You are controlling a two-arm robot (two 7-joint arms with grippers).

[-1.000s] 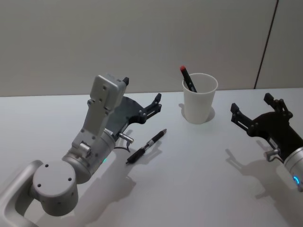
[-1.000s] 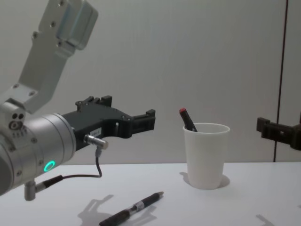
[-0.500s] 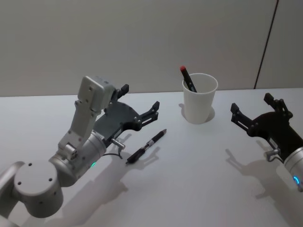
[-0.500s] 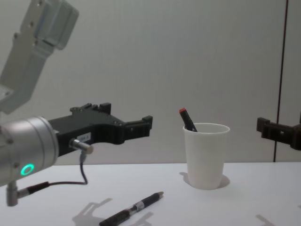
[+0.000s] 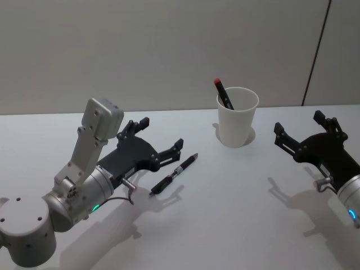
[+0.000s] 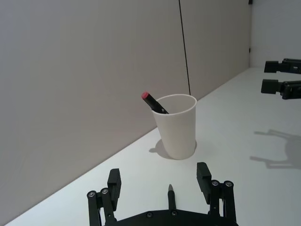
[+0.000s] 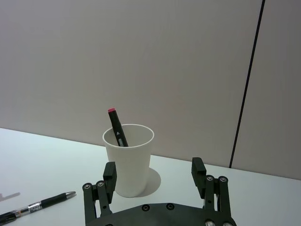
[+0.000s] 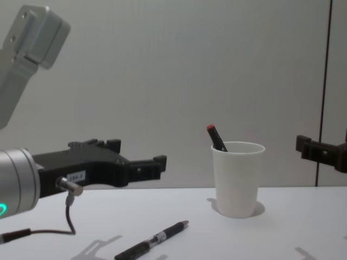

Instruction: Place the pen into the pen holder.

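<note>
The pen holder (image 5: 237, 118) is white paper, matt, with a smooth rolled rim. The red-capped pen (image 5: 222, 93) in it looks like dull plastic. The pen (image 5: 174, 174) on the table is black plastic with a little shine, and its tip looks like bright metal. The table (image 5: 225, 214) is white, smooth and dull. The left gripper (image 5: 161, 133) and right gripper (image 5: 298, 122) are black and matt, like hard plastic. The left arm (image 5: 84, 191) is silver-grey — smooth, with a soft shine.

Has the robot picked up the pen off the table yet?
No, the pen lies flat on the table, touched by neither the open left gripper nor the right gripper.
</note>
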